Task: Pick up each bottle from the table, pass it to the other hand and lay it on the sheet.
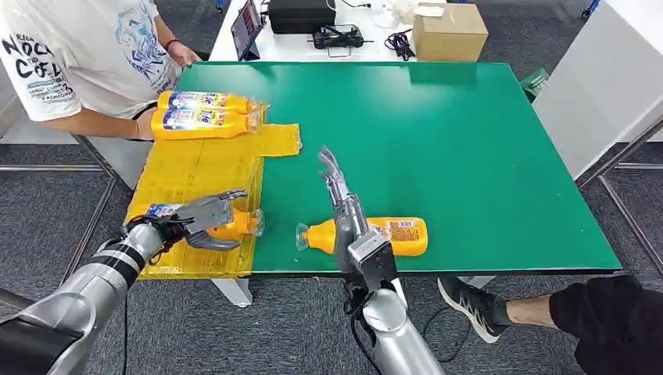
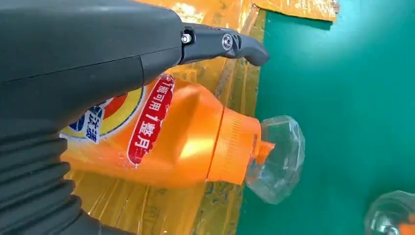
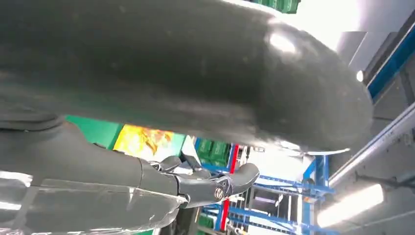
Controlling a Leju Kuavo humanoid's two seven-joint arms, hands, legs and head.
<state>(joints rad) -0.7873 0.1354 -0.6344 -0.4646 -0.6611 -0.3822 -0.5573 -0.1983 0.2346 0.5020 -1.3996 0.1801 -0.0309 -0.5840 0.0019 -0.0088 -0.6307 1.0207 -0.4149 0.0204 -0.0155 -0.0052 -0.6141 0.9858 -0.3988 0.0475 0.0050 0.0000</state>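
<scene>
An orange bottle (image 1: 238,225) with a clear cap lies on the yellow sheet (image 1: 195,168) near its front edge, cap pointing toward the green mat. My left hand (image 1: 199,219) spans its body, fingers on the far side and thumb on the near side, all stretched out. In the left wrist view one finger (image 2: 220,43) stands straight, off the bottle (image 2: 186,142). Another orange bottle (image 1: 395,234) lies on the green table (image 1: 469,141) near the front edge. My right hand (image 1: 338,191) hovers above its neck, fingers straight, holding nothing.
Two more orange bottles (image 1: 203,113) lie side by side at the sheet's far end. A person (image 1: 86,55) stands at the far left corner, hand on the table. A cardboard box (image 1: 449,31) sits beyond it. Another person's leg (image 1: 547,312) reaches under the front right.
</scene>
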